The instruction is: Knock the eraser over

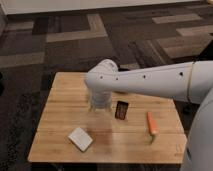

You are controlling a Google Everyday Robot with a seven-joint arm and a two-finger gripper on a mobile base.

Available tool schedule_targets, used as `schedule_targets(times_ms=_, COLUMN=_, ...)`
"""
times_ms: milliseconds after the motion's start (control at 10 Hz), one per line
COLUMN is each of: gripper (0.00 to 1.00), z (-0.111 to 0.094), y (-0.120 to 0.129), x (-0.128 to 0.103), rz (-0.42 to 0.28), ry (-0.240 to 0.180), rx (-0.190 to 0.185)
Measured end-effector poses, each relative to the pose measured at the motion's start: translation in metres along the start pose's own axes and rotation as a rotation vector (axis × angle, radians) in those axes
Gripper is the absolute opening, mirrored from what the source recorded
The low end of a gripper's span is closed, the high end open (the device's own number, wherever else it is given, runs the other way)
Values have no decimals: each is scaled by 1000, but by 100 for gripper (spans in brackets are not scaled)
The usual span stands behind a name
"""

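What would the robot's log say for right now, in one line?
eraser: standing on table | claw: well above table, beside eraser | knock: not yet done

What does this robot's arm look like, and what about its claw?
The arm is a thick, smooth white tube ending in a rounded joint, with a row of small dark dots along its side. No loose cables show. The claw hangs under that joint, over the wooden table, close beside the eraser; it looks pale grey.
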Motion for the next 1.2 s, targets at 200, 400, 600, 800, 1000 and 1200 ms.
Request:
schedule_targets(times_ms=200, gripper=65, z=3, y=-6, x=0, rz=-6, ry=-1, rx=-14)
schedule_targets(times_ms=400, gripper=65, z=4, y=-17, x=-1, rz=-7, ry=0, rx=-19)
schedule_targets(times_ms=600, gripper=65, z=4, y=-26, x=-3, rz=-8, ry=1, rx=-21)
schedule_targets(times_ms=800, gripper=65, z=2, y=-38, x=-6, rz=-10, ry=-1, rx=-15)
schedule_targets(times_ms=1000, gripper=65, z=0, y=-49, x=-8, rz=-6, ry=-2, rx=-5)
schedule_targets(times_ms=1200, gripper=65, z=-3, y=-57, x=-11, rz=-5, ry=-5, rx=0)
